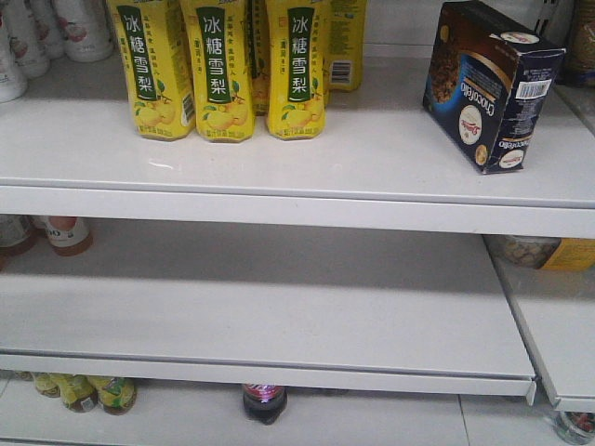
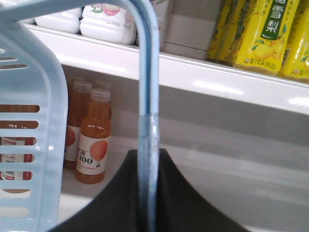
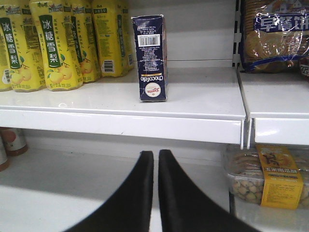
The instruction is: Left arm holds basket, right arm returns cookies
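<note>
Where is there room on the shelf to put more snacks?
Bare shelf lies between the yellow drink cartons and the cookies, and in front of both. The middle shelf is mostly open. Behind the cartons it's crowded.

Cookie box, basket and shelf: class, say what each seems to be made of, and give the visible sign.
Chocofelo cookie box: likely printed cardboard, slightly glossy; sharp folded edges, flat panels, barcode label on its end.
Basket: light blue moulded plastic, smooth; slotted side and a flat handle with soft highlights.
Shelf: apparently white-painted metal, semi-gloss; thin folded front lip with reflections.
</note>
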You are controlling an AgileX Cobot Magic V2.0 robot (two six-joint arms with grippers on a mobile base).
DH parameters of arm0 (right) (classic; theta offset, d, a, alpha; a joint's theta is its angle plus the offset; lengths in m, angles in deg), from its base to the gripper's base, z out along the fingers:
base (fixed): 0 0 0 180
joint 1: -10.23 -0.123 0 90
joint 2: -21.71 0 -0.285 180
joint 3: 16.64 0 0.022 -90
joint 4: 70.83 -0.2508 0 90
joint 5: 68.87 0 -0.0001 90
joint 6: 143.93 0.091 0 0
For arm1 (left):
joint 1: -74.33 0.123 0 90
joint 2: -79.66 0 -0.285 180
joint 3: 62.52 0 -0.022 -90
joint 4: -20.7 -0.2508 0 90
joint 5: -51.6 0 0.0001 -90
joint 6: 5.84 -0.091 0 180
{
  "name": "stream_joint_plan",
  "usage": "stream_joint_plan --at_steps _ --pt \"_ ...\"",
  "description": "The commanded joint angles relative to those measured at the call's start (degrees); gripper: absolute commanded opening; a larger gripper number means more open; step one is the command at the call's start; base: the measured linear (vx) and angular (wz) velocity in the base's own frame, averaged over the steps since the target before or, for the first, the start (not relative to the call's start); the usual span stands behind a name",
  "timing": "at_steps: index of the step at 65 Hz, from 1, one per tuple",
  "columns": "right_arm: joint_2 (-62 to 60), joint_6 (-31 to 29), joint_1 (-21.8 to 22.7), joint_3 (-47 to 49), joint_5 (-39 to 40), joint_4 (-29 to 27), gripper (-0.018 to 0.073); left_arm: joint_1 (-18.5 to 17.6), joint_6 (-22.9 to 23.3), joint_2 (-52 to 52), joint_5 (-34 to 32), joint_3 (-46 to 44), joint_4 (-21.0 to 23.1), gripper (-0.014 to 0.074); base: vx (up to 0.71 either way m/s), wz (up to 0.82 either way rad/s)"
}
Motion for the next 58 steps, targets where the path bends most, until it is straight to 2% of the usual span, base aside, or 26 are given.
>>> stream_joint_plan --at_steps 1,7,14,24,32,45,58 --pt "-0.17 -0.19 0.08 1.3 4.11 0.57 -0.0006 -1.25 -10.61 -0.46 -5.24 -1.32 4.48 -0.0003 0.0 0.0" --pt "-0.17 -0.19 0.08 1.3 4.11 0.57 -0.0006 -1.63 -14.24 -0.46 -3.74 -1.21 6.25 -0.0003 0.0 0.0" --pt "-0.17 -0.19 0.08 1.3 4.11 0.57 -0.0006 -1.57 -14.73 1.57 -1.02 -1.21 6.04 -0.0003 0.0 0.0" --pt "-0.17 -0.19 0.08 1.3 4.11 0.57 -0.0006 -1.57 -16.1 8.83 7.94 -1.21 6.39 -0.0003 0.0 0.0" --pt "-0.17 -0.19 0.08 1.3 4.11 0.57 -0.0006 -1.63 -18.89 8.6 12.52 -1.21 9.56 -0.0003 0.0 0.0" --pt "-0.17 -0.18 0.08 1.3 4.11 0.57 -0.0006 -1.58 -25.43 8.67 12.64 -1.21 16.88 -0.0003 0.0 0.0" --pt "-0.17 -0.18 0.08 1.3 4.11 0.57 -0.0006 -1.58 -26.29 8.67 12.02 -1.21 17.79 -0.0003 0.0 0.0"
